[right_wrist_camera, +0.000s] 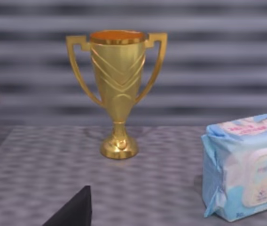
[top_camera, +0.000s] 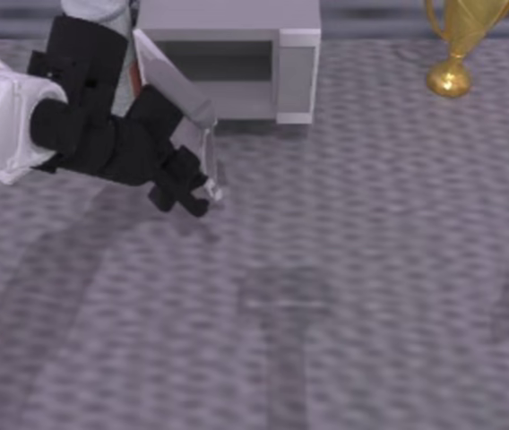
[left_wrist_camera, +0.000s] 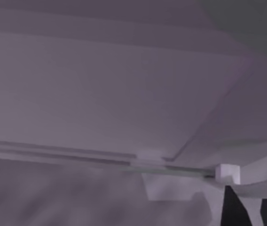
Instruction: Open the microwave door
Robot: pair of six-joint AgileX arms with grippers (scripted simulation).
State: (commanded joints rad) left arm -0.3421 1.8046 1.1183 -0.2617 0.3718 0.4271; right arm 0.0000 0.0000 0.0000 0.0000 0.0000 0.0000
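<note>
The light grey microwave (top_camera: 237, 13) stands at the back of the table, left of centre. Its cavity is exposed. The microwave door (top_camera: 169, 76) is swung out on its left hinge and angles toward the front. My left gripper (top_camera: 196, 193) is shut on the door's free edge, its black arm lying across the table's left side. In the left wrist view the door panel (left_wrist_camera: 100, 94) fills the picture, with a black finger (left_wrist_camera: 232, 212) beside the white edge piece. My right arm is outside the top view; one black fingertip (right_wrist_camera: 79, 207) shows over bare table, holding nothing.
A gold trophy (top_camera: 452, 54) stands at the back right, also facing the right wrist camera (right_wrist_camera: 119, 84). A light blue pack of wipes (right_wrist_camera: 246, 165) lies near it. The grey control panel strip (top_camera: 295, 76) is on the microwave's right front.
</note>
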